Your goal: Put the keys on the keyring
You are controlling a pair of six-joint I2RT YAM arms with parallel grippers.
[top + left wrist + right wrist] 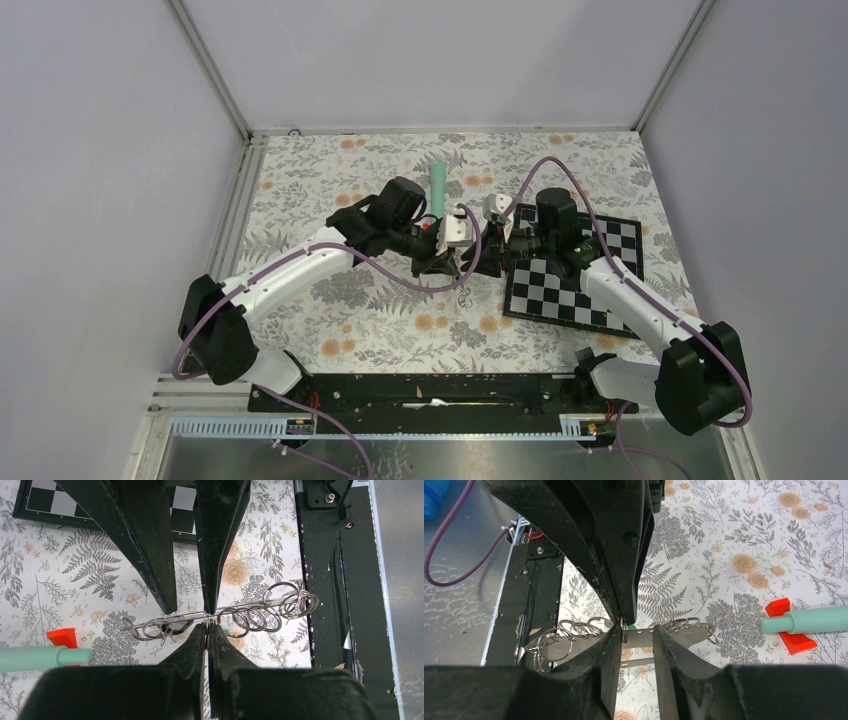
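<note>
The keyring (684, 632) is a flat grey strap with punched holes and several wire rings (299, 604), held level above the floral table. My left gripper (207, 626) is shut on its middle; in the right wrist view the same left gripper (626, 620) comes down from above. A speck of bright green (631, 627), one key's head, shows at those fingertips; the rest of the keys is hidden. My right gripper (636, 630) stands open facing the strap, a clear gap between its fingers. From above, the left gripper (440, 262) and right gripper (490, 255) meet mid-table.
A teal stick (438, 185) with a red base (62, 636) lies behind the grippers. A chessboard (570, 280) lies to the right under the right arm. The black base rail (430, 390) runs along the near edge. Grey walls enclose the table.
</note>
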